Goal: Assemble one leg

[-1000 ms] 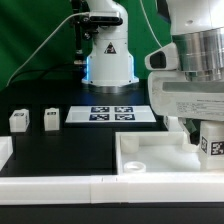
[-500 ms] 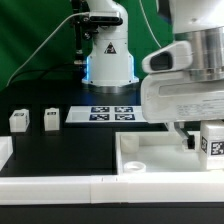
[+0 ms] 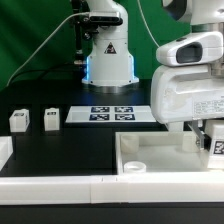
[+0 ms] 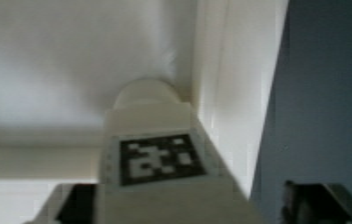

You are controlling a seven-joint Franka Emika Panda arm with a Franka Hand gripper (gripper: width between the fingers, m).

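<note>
While the hand closes on a leg, the white tray shows below

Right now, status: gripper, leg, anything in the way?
Gripper over the tray piece, closing on a leg. Two spare legs idle at exterior view's left. No obstruction seen.

White leg, black-and-white tag

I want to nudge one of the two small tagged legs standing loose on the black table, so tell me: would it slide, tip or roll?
The nearer leg looks like a squat, flat-sided block, so it would probably slide rather than roll. It appears to be rigid plastic, likely light. A high push might tip it, as it stands free beside the other leg.
</note>
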